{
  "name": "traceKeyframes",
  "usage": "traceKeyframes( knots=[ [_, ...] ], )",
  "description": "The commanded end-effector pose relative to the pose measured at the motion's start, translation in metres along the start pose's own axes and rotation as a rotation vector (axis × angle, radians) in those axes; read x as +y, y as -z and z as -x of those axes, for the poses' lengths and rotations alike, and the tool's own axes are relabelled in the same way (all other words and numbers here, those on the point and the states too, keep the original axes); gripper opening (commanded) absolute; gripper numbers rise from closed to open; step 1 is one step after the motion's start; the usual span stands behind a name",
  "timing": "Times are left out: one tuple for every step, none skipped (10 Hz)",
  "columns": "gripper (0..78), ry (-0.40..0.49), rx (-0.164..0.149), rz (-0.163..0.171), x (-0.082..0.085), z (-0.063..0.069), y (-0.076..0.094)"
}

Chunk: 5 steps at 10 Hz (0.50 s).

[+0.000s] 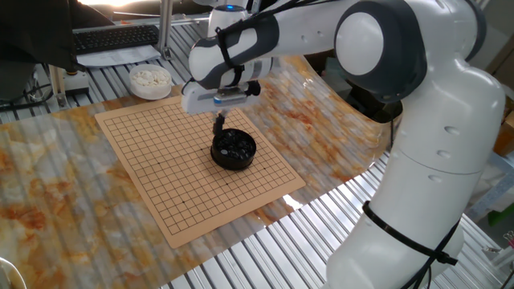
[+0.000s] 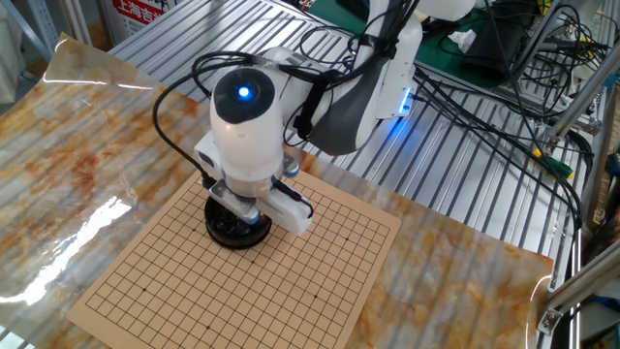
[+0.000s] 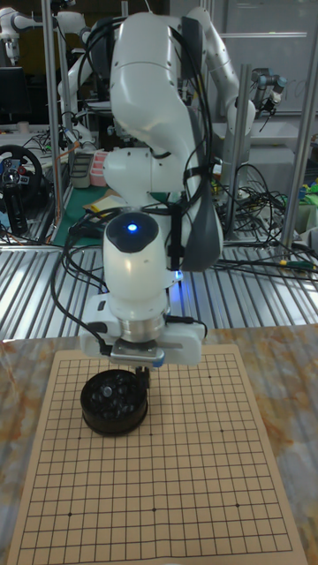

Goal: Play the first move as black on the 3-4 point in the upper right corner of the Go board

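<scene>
The Go board lies on the table with no stones on its grid. On it stands a round black bowl holding several black stones. My gripper hangs just above the bowl's rim, on the side toward the white stones. Its dark fingers are pressed close together, with no stone between the tips. In the tall fixed view the gripper sits right of the bowl, and the 3-4 point is a bare crossing near the far right corner. The wrist hides the fingers in the other fixed view.
A white bowl of white stones stands off the board beyond its far corner. The marbled mat lies under the board. Cables run over the metal slats behind it. My big arm leans over the board's right side.
</scene>
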State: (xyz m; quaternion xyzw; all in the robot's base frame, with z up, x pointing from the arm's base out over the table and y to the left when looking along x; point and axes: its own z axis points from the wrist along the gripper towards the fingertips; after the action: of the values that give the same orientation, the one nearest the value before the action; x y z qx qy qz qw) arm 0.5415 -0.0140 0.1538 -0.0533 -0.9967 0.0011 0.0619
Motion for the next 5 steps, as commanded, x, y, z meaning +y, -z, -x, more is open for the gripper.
traceKeyframes(
  knots=[
    [1.1,-0.069,-0.047,0.063,0.002,0.004,0.001],
    [1.1,-0.127,-0.062,0.103,0.003,0.006,0.004],
    [1.1,-0.167,-0.073,0.110,0.005,0.010,0.007],
    [1.1,-0.178,-0.075,0.111,0.006,0.012,0.008],
    [1.1,-0.217,-0.085,0.114,0.009,0.017,0.010]
  ],
)
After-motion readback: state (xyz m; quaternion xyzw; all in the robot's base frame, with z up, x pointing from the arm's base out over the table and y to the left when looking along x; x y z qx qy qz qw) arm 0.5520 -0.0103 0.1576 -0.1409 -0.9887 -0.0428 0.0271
